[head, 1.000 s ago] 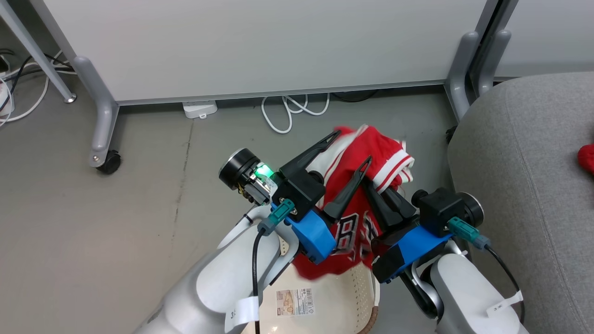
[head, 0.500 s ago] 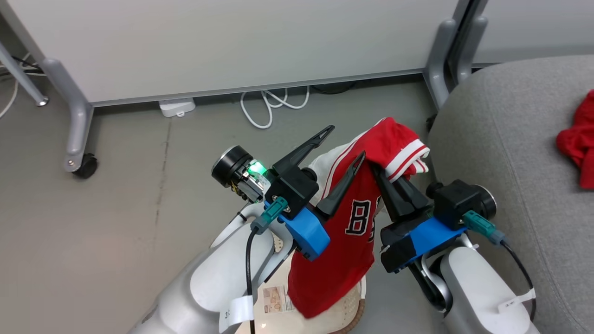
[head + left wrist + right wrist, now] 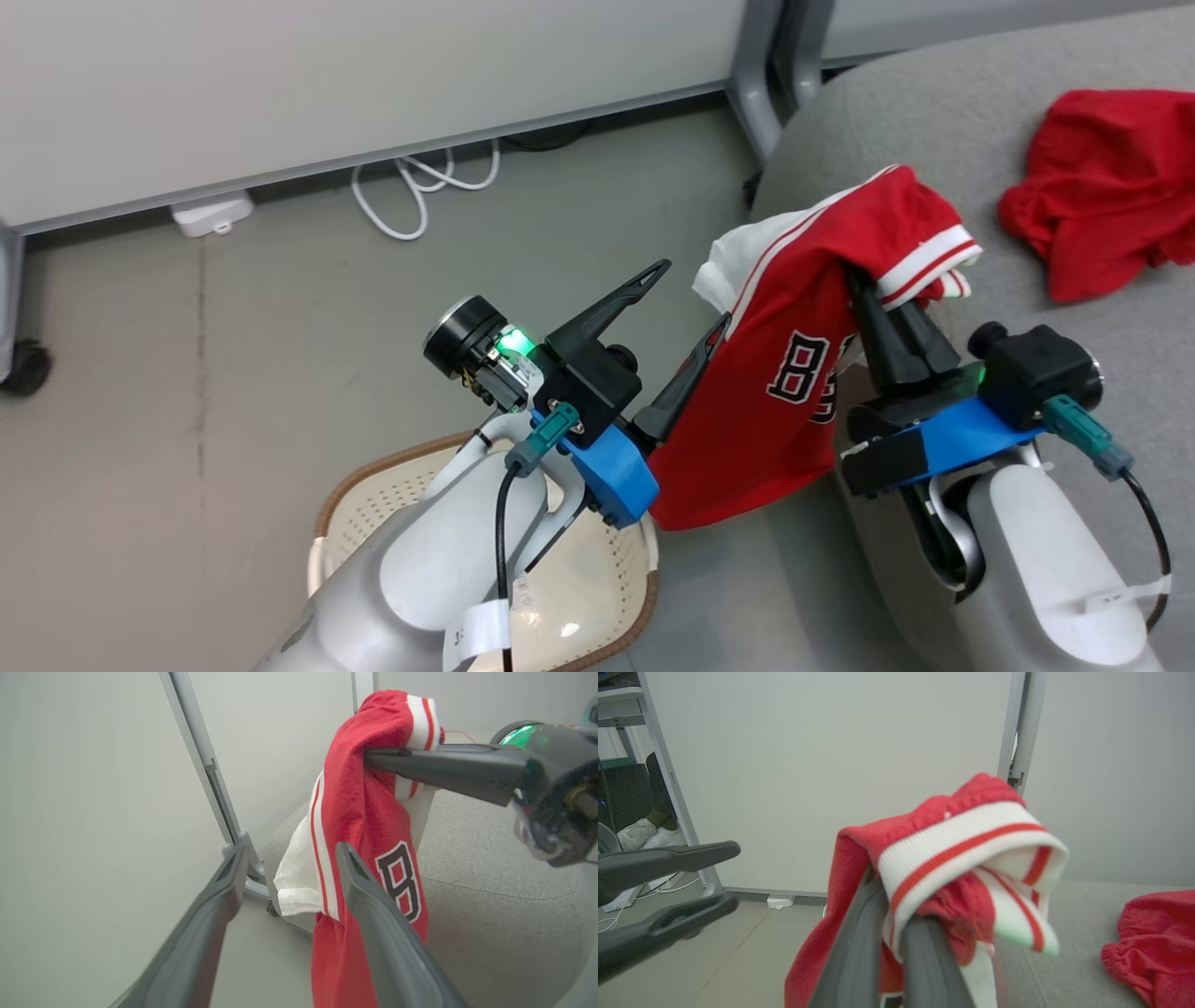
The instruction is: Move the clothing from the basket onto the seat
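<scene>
ROBOT CARRIES JERSEY TO THE COUCH: The right gripper (image 3: 861,285), its two dark fingers pressed together on a bunched fold by the striped trim, holds the red jersey (image 3: 794,392) aloft at the front edge of the grey seat (image 3: 1148,373). The cloth hangs free with a white-edged "B" showing. The high pinch looks meant to keep the hem off the floor and lift it over the cushion's rounded edge. The left gripper (image 3: 695,297), fingers spread and holding nothing, hovers just beside the hanging cloth. The cream basket (image 3: 338,495) sits on the floor under the left arm, apart from the jersey. A second red garment (image 3: 1102,187) lies crumpled on the seat, which suggests little is left but a release over the cushion.
</scene>
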Robot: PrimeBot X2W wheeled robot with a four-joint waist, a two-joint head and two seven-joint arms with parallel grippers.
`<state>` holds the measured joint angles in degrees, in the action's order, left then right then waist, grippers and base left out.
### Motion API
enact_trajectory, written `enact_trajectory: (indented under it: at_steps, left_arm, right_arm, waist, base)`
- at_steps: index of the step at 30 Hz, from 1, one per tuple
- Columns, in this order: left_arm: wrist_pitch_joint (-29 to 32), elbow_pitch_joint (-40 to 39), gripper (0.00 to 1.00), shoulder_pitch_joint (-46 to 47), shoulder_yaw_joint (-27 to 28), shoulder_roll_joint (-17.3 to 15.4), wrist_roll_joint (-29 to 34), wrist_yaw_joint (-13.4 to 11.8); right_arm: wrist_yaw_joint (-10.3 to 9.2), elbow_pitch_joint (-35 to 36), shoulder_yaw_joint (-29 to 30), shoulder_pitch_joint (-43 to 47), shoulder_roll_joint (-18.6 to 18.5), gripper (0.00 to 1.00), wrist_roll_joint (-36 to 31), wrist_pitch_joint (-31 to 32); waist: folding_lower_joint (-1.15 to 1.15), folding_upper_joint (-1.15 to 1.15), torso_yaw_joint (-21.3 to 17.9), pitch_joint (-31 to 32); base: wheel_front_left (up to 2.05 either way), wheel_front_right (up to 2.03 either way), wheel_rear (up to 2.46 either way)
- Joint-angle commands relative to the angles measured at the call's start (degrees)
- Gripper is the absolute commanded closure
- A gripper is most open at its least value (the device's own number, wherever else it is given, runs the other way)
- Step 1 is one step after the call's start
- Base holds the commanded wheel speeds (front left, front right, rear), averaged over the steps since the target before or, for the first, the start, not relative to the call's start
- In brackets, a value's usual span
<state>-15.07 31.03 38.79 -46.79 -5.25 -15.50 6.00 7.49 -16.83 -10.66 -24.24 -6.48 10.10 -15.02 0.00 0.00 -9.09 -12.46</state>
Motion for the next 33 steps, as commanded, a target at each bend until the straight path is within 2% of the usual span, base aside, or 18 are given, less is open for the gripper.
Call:
enact_trajectory:
  at_steps: [1,13,24,29,33]
  left_arm:
    - [-0.1,0.2,0.0,0.0,0.2,-0.3,0.4,0.1]
    - [-0.2,0.5,0.0,-1.2,-1.7,0.3,0.6,0.7]
    - [-0.2,0.1,0.0,-1.5,-2.0,0.5,0.9,1.0]
    - [-0.2,-0.7,0.0,-0.6,-1.4,0.4,1.1,0.8]
    - [-0.2,-1.5,0.0,0.7,-1.2,0.0,1.8,0.8]
  right_arm:
    - [0.01,0.6,0.3,0.8,-0.2,1.0,-0.3,-0.2]
    - [0.01,4.6,7.3,5.7,-1.6,1.0,-1.3,-0.2]
    - [0.01,5.7,8.0,6.2,-0.7,1.0,-1.6,-0.2]
    - [0.01,6.5,7.9,2.5,-0.2,1.0,-1.5,-0.2]
    - [0.01,7.8,8.6,-3.8,-0.8,1.0,-1.5,-0.2]
  waist:
    - [0.0,0.0,-1.9,-1.0]
    - [0.0,0.0,-8.8,-2.1]
    - [0.0,0.0,-9.5,-2.0]
    - [0.0,0.0,-9.0,-3.3]
    - [0.0,0.0,-8.4,-6.1]
  base:
    - [0.0,0.0,0.0]
    - [0.0,0.0,0.0]
    - [0.0,0.0,0.0]
    - [0.0,0.0,0.0]
    - [0.0,0.0,0.0]
